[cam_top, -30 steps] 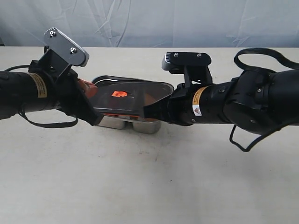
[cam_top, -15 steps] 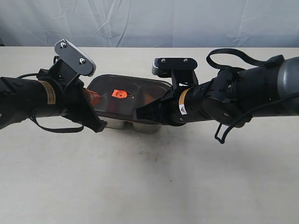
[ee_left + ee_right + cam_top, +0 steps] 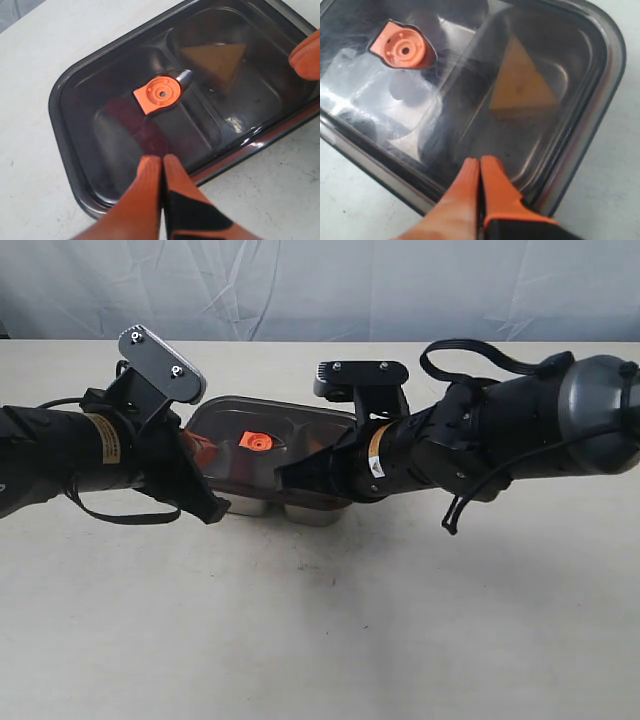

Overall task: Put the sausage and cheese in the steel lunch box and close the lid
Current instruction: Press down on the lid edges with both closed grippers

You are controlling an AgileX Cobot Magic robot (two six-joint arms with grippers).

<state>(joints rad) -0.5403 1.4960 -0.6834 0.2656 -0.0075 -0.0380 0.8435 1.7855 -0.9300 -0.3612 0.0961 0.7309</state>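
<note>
The dark translucent lid (image 3: pixel 300 430) lies on the steel lunch box (image 3: pixel 300 512), its orange valve (image 3: pixel 256 441) facing up. Through the lid I see the yellow cheese wedge (image 3: pixel 520 87) in one compartment and the sausage as a dim red shape (image 3: pixel 137 127) in the other. My left gripper (image 3: pixel 161 159) is shut with nothing in it, its tips over the lid above the sausage. My right gripper (image 3: pixel 479 160) is also shut and holds nothing, its tips over the lid near the cheese (image 3: pixel 215 57). One of its fingertips (image 3: pixel 306 54) shows in the left wrist view.
The box stands on a pale tabletop (image 3: pixel 320 620) with a grey cloth backdrop (image 3: pixel 320 285) behind it. Both arms reach in over the box, the left (image 3: pixel 60 445) and the right (image 3: pixel 520 440), and cover its ends in the exterior view.
The right arm has moved left, further over the lid. The lid's raised side has come down and it now lies flatter on the box. The left arm shifted slightly down, then held.
</note>
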